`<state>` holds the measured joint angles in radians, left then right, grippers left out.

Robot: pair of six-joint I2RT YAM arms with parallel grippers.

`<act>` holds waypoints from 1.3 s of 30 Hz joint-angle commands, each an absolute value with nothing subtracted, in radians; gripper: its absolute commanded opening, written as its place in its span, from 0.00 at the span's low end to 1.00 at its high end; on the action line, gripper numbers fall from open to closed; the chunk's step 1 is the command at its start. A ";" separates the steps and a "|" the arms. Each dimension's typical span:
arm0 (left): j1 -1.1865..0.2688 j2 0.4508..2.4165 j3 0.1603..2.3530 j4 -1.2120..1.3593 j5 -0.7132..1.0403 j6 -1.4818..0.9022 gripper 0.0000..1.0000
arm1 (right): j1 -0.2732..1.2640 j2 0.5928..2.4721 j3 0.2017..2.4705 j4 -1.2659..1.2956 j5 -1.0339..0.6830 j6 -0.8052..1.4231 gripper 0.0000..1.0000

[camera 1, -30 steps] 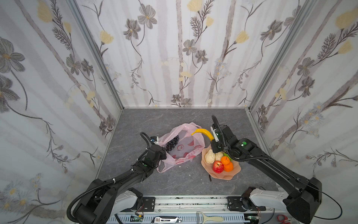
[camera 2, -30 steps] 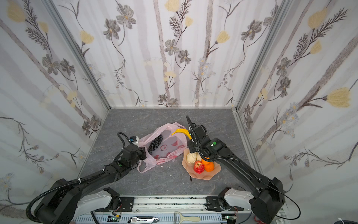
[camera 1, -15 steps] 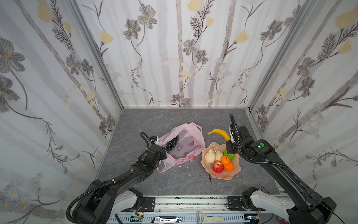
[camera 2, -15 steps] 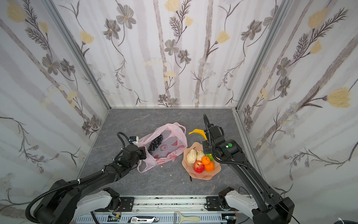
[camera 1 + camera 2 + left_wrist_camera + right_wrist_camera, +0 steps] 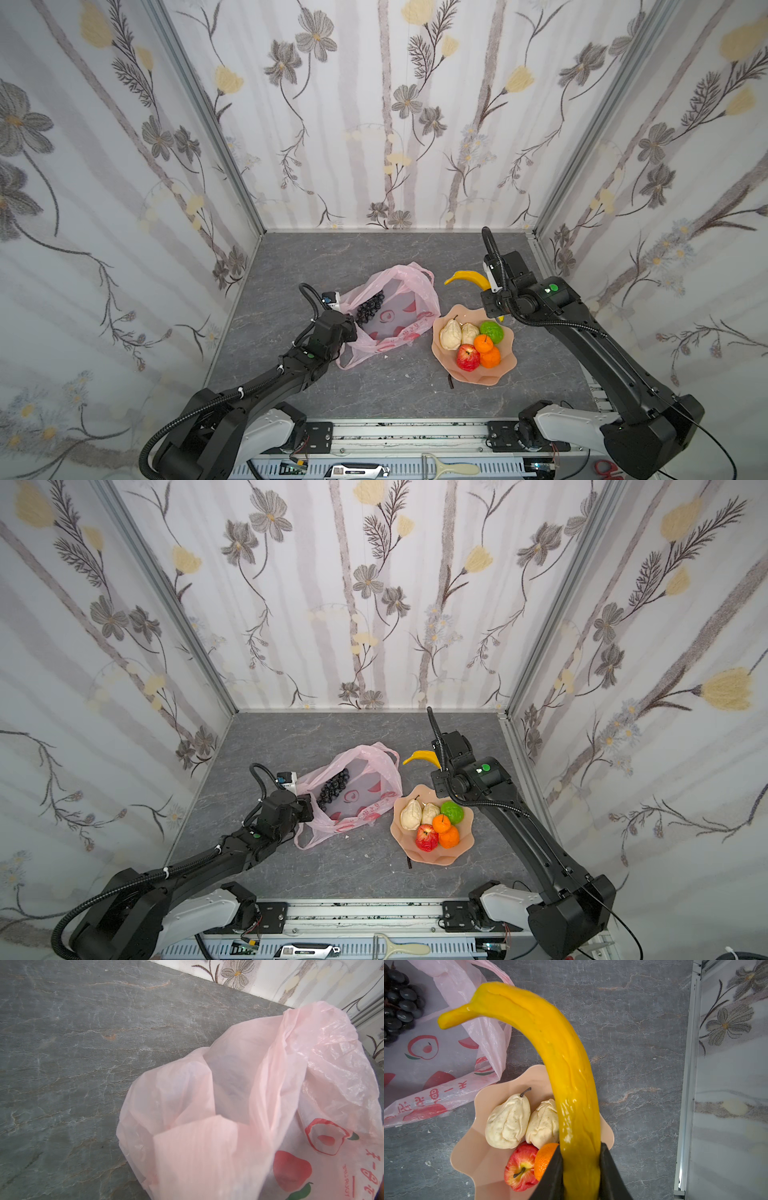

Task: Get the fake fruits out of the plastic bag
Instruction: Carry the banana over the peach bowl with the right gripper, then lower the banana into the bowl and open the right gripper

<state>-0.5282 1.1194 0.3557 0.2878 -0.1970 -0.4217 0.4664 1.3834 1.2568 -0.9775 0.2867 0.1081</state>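
Note:
The pale-pink plastic bag (image 5: 401, 316) (image 5: 361, 796) lies in the middle of the table with a dark grape bunch (image 5: 370, 306) (image 5: 332, 787) (image 5: 398, 1005) inside it. My left gripper (image 5: 306, 806) is at the bag's left edge, shut on its film; the film (image 5: 197, 1157) hides the jaws in the left wrist view. My right gripper (image 5: 580, 1147) is shut on the yellow banana (image 5: 467, 277) (image 5: 422, 756) (image 5: 560, 1053), held in the air over the far rim of the peach dish (image 5: 478, 378) (image 5: 440, 859). Two pears (image 5: 451, 334), a green fruit (image 5: 492, 331), two oranges (image 5: 490, 357) and a red apple (image 5: 467, 358) lie in the dish.
A small dark stick (image 5: 451, 381) lies on the grey table next to the dish's front rim. Flowered walls close in the left, back and right sides; the right wall's metal edge (image 5: 685, 1084) runs near my right arm. A rail with tools (image 5: 357, 471) borders the front.
My right gripper has carried the banana from over the bag's right edge rightward to the dish's far side. The left arm and the bag have hardly moved.

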 commanded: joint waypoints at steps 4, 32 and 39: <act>-0.528 1.123 0.356 0.307 -0.190 -0.414 0.02 | 0.467 1.407 1.235 -0.898 0.302 -0.029 0.19; -0.528 1.124 0.356 0.308 -0.181 -0.410 0.03 | 0.414 1.325 0.954 -0.894 0.336 -0.143 0.20; -0.528 1.122 0.356 0.308 -0.186 -0.410 0.03 | 0.413 1.368 0.949 -0.897 0.342 -0.131 0.18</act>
<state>-0.5282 1.1217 0.3550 0.2878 -0.1791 -0.4187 0.4137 1.3582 0.9478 -0.9272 0.3397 -0.1238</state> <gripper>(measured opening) 0.051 0.237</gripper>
